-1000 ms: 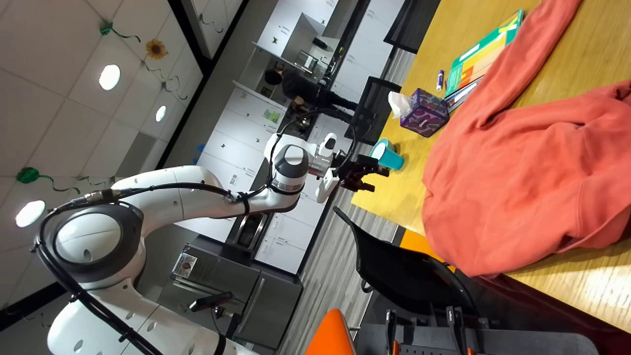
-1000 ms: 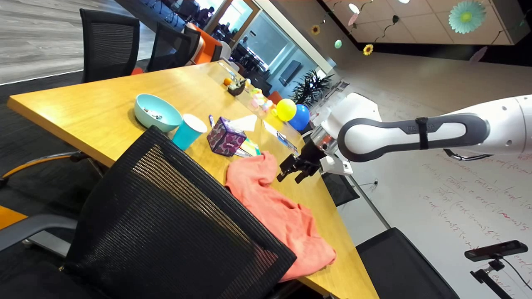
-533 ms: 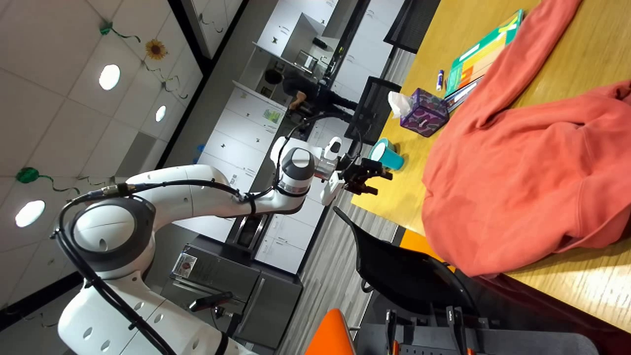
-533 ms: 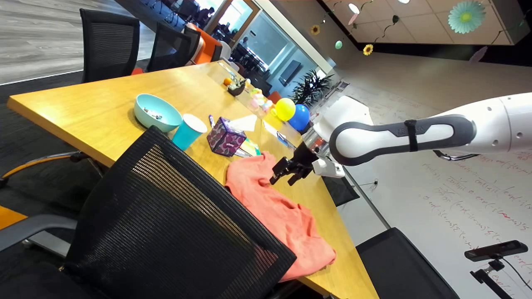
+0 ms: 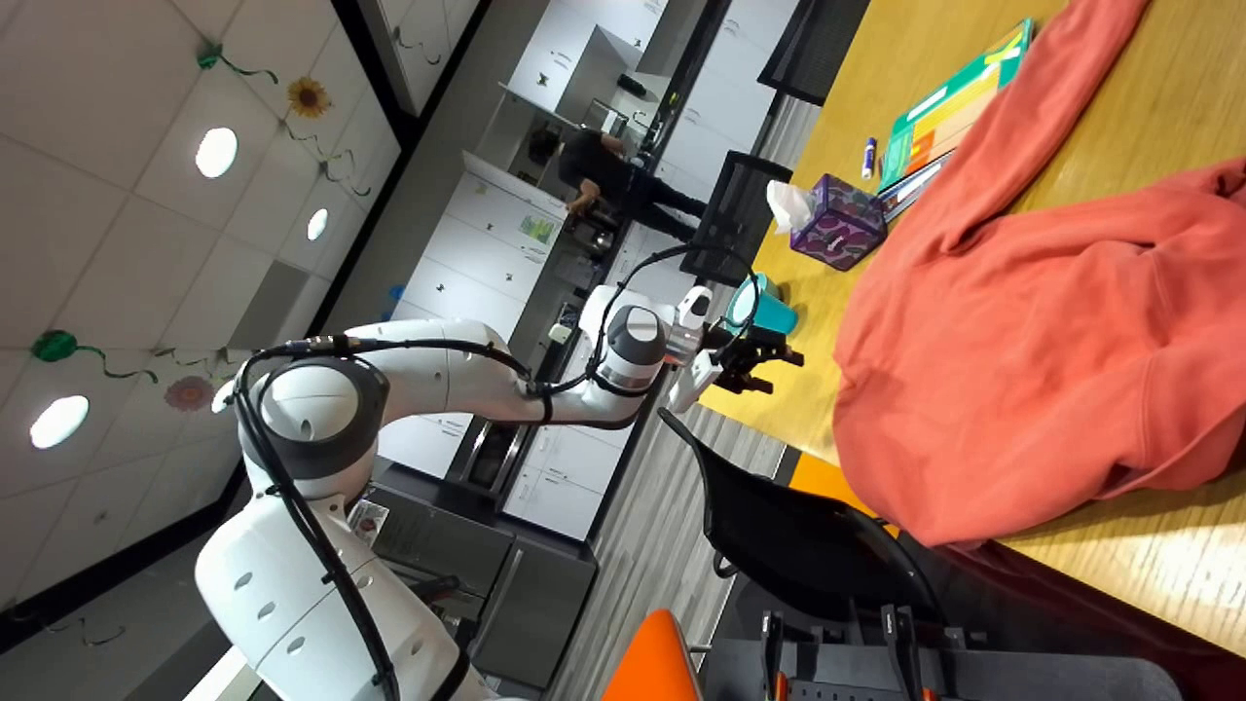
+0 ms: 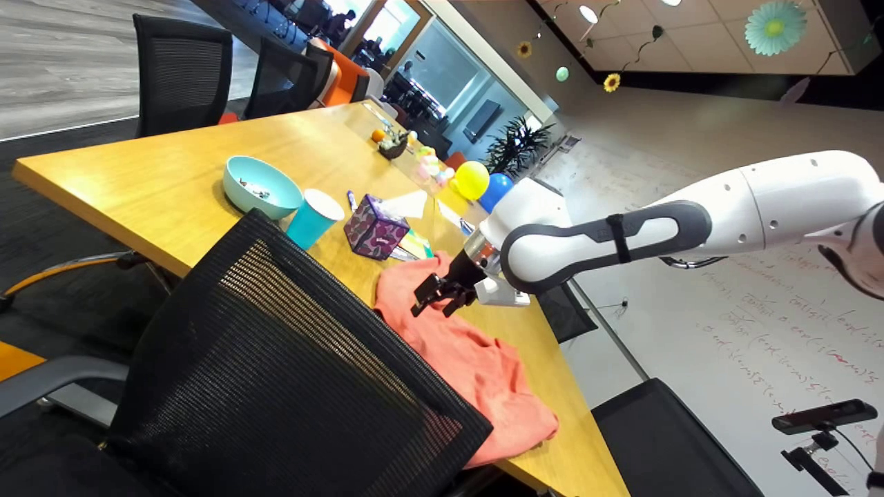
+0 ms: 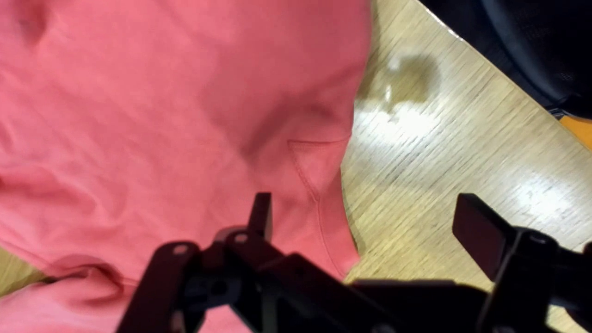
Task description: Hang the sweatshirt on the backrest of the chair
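Step in hand, prob.: lining up the grasp — sweatshirt (image 7: 162,115) not yet picked up, lying spread out on the table (image 7: 416,185). The gripper (image 7: 365,203) hung over one side of it, fingers (image 7: 481,236) wide apart w/ nothing held: in the wrist view one showed over the cloth, the other over the table, the garment's border betw. them. Exact height above the cloth: couldn't tell. The black backrest (image 6: 297,373) stood just beside the table, sweatshirt not hung on it yet. Next move, I judged, called for going down approx. straight, then closing on that border — w/ a decent fold, since soft fabric pinched too thinly might slip. After that, a lift above the backrest's top and a drape over it.
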Tool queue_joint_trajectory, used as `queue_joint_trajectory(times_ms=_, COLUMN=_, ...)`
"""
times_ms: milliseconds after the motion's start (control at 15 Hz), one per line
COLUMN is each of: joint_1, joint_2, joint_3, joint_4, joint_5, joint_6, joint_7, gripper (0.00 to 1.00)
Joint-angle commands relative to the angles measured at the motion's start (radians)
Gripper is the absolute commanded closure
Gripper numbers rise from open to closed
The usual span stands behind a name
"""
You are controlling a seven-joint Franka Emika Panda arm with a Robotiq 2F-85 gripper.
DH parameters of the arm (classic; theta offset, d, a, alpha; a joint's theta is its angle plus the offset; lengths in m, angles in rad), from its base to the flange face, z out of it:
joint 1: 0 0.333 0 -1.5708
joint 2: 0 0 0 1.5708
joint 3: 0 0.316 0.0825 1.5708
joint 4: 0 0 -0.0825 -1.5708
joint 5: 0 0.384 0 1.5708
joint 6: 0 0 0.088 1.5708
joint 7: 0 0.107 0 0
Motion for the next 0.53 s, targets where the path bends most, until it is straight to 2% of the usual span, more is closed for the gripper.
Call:
queue_joint_trajectory(times_ms=0, joint_1=0.046, joint_2=0.099, joint_3=-0.055, joint_4=0.079, joint_5=-0.001, joint_6=0.05, joint_7=0.032, gripper=0.0)
queue_joint_trajectory(times_ms=467, joint_1=0.081, joint_2=0.244, joint_3=-0.117, joint_4=0.189, joint_5=0.029, joint_6=0.072, joint_7=0.053, gripper=0.0)
